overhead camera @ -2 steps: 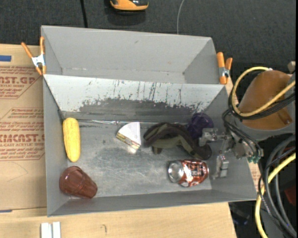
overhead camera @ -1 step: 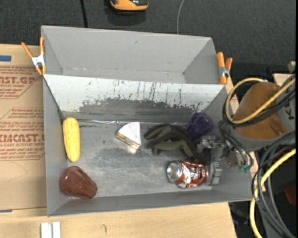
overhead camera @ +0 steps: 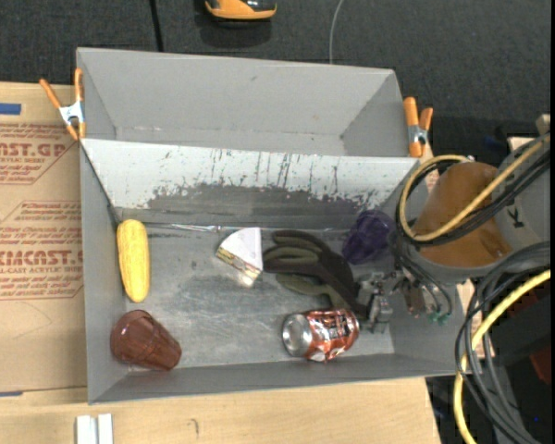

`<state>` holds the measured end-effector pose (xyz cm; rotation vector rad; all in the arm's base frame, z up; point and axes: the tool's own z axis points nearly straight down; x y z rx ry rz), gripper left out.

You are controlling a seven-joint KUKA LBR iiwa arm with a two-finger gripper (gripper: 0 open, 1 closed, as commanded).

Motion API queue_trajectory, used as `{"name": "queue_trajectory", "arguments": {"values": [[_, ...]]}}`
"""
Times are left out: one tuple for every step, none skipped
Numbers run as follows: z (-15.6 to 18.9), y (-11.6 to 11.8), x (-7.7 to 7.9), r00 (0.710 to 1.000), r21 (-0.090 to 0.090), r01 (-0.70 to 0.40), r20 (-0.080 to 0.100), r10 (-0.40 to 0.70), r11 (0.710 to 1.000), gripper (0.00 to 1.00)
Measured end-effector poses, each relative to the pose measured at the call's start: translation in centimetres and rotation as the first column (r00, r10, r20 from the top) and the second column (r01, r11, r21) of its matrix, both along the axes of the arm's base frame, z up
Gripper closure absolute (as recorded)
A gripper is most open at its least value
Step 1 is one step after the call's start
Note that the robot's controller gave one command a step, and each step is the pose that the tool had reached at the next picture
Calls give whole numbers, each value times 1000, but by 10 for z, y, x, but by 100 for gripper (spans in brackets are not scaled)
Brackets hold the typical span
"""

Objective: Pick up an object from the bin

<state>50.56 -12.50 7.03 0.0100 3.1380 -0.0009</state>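
My end effector (overhead camera: 381, 305) hangs by the bin's (overhead camera: 250, 100) right wall, beside a crushed can (overhead camera: 321, 334) and a dark glove (overhead camera: 307, 265); open or closed, I can't tell.

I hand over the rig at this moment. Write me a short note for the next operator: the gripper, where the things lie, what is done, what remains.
Gripper: low at the right side of the bin, next to the crushed red can and the dark glove.
Purple thing lies just behind it.
White wedge in the middle; yellow corn cob and dark red cup at the left.
Done: arm is down in the bin.
Left: grip one thing and lift it out.
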Motion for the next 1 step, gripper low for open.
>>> {"name": "queue_trajectory", "arguments": {"values": [[0,0,0,1000,0,0,0,0,1000,100]]}}
